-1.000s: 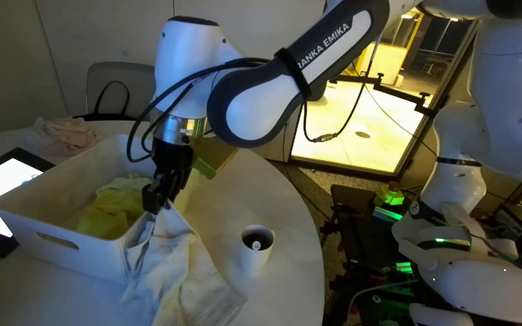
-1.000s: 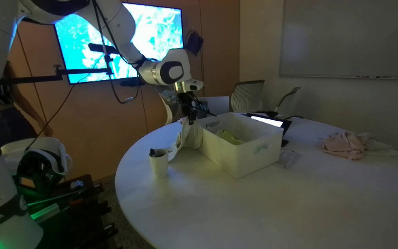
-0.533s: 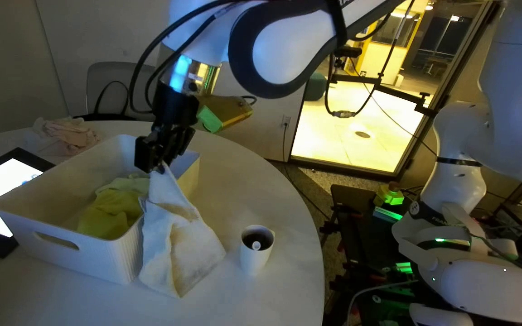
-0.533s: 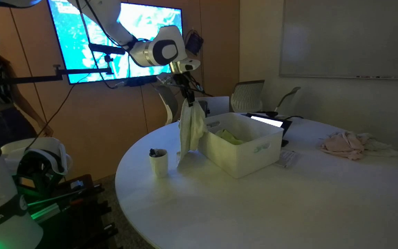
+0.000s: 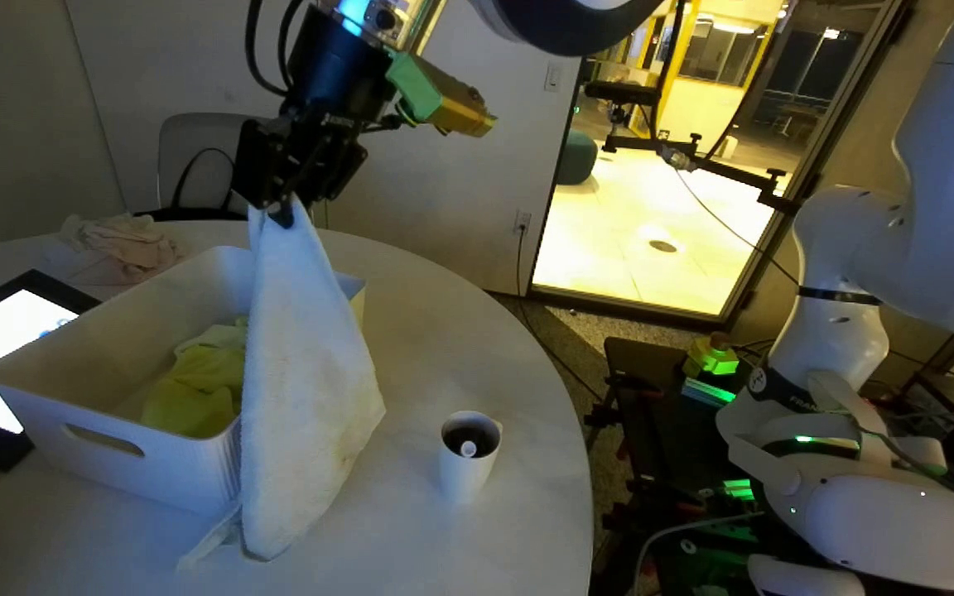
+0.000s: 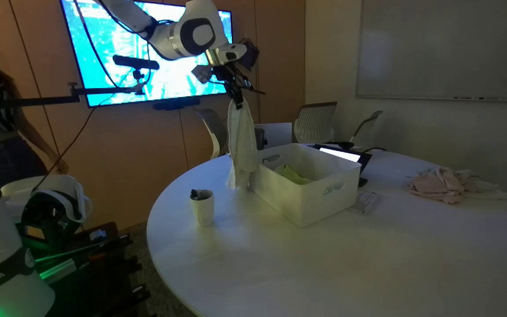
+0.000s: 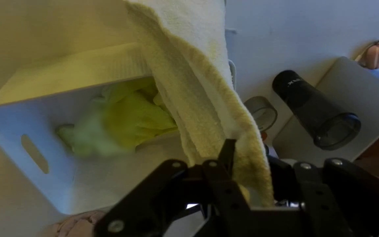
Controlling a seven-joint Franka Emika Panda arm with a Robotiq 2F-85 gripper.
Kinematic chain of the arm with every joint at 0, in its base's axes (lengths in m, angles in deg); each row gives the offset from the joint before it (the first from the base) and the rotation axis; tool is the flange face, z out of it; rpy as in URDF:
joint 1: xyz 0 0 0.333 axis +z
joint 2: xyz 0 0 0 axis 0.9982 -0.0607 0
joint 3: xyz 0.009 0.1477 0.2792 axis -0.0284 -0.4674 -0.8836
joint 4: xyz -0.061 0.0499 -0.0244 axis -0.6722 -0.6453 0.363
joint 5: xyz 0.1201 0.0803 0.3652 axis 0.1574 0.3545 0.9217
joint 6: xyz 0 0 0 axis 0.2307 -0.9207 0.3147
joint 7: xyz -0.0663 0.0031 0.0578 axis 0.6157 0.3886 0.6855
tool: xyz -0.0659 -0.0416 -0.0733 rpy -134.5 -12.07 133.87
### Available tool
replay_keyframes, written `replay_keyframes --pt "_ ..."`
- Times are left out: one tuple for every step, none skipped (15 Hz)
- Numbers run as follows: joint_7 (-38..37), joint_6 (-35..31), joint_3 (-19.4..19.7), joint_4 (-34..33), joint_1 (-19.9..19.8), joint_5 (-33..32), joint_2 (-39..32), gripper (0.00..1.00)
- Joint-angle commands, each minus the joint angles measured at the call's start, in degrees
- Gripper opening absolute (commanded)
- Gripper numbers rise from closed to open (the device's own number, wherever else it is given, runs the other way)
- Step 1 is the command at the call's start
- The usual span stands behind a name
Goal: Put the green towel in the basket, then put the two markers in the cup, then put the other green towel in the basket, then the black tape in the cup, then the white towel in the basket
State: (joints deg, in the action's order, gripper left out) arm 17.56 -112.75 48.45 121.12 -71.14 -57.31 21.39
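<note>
In an exterior view, up it hangs: the pincer (image 5: 282,217), high above the table (image 5: 444,348), pinched tight on one end of the white towel (image 5: 303,389), which drops in a long drape! That cloth falls across the near corner of the basket (image 5: 162,465), hiding it, its lower end down by the tabletop; whether it touches, I can't tell. Inside the basket sit the green towels (image 5: 195,385), yellowish and bunched, while the cup (image 5: 462,480) stands upright, well apart, a pale round end (image 5: 467,449) showing in its dark mouth. Over to an exterior view with the big lit screen (image 6: 183,79) on the wall: the towel hangs outside the basket, beside or against its wall, I can't say which, with the cup nearby and a heap of pinkish cloth (image 6: 438,185) lying beyond the basket. And the wrist view, right up close! The towel runs between the pincer's fingers (image 7: 228,154), folded lengthwise, covering one end of the basket from this angle; the green towels show inside, partly blurred, and across on the towel's other side are a roll of tape (image 7: 260,113) and a dark bottle (image 7: 314,108).
</note>
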Motion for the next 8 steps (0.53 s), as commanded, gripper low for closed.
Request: replay_keyframes --pt "0.3 1.0 -1.7 1.6 -2.6 1.7 4.3 0.07" --pt "0.3 1.1 -1.8 1.7 -3.1 2.0 4.8 0.07" --pt "0.4 1.2 -1.9 1.4 -3.6 2.3 5.1 0.07" --pt "-1.1 1.1 -1.9 1.0 -3.9 1.9 5.2 0.07" --pt "-1.9 0.7 -1.9 0.7 -4.2 1.6 5.2 0.07" --pt "-2.9 0.6 -1.9 0.2 -4.5 1.1 5.2 0.07" --pt "-4.2 0.3 -1.9 -0.3 -4.8 0.7 5.1 0.07" --pt "-4.9 0.0 -2.0 -0.9 -5.0 1.0 5.0 0.07"
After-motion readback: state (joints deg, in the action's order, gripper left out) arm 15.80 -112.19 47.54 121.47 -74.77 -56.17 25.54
